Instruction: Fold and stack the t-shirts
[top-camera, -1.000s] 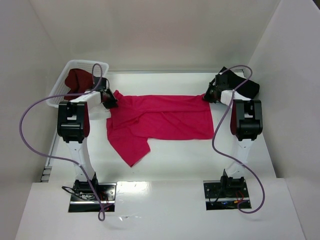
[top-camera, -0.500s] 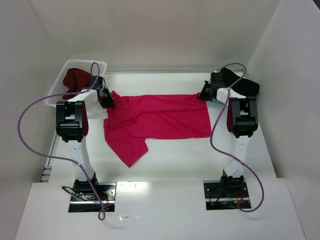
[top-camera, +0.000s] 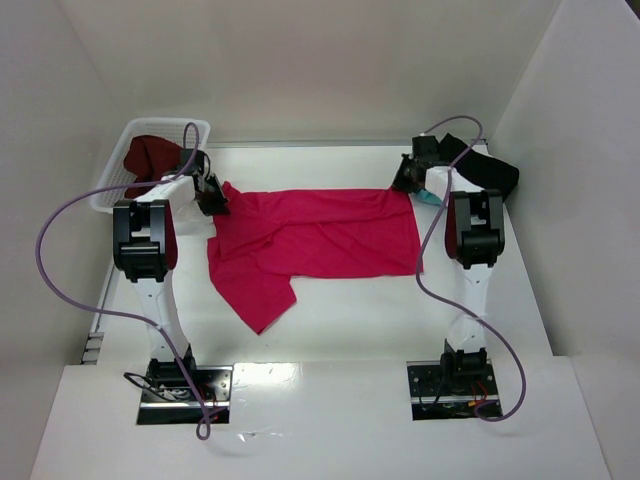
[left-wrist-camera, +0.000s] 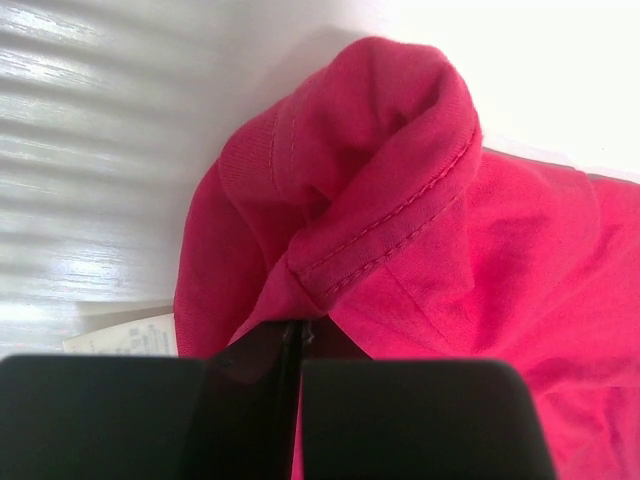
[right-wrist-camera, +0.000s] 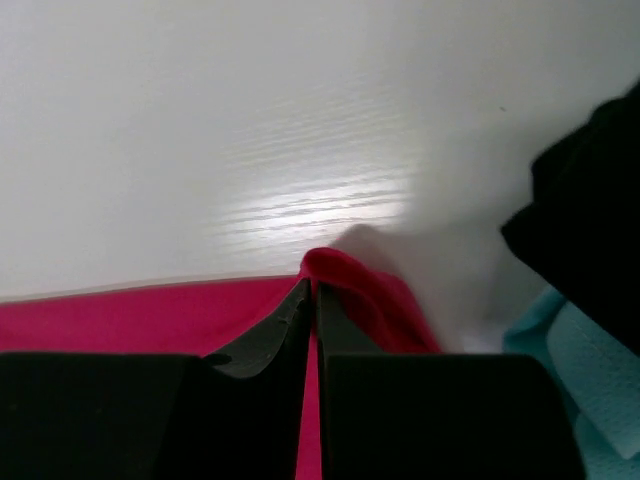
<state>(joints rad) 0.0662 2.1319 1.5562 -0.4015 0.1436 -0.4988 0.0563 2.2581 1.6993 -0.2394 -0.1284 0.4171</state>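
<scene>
The crimson-pink t-shirt (top-camera: 320, 235) lies spread across the table, one sleeve hanging toward the front left. My left gripper (top-camera: 213, 198) is shut on its far left edge; the left wrist view shows the bunched hem (left-wrist-camera: 400, 220) pinched at the jaws (left-wrist-camera: 298, 335). My right gripper (top-camera: 405, 182) is shut on the far right corner; the right wrist view shows a red fold (right-wrist-camera: 350, 280) in the jaws (right-wrist-camera: 312, 295). The dark maroon t-shirt (top-camera: 150, 155) lies in the basket. The black t-shirt (top-camera: 490, 172) lies at the far right with teal cloth (top-camera: 428, 197) under it, also in the right wrist view (right-wrist-camera: 580, 400).
The white lattice basket (top-camera: 120, 180) stands at the far left corner beside my left arm. White walls close in the table at the back and both sides. A white label (left-wrist-camera: 120, 335) shows beside the left jaws.
The right gripper has moved toward the back wall. The right gripper also shifted left.
</scene>
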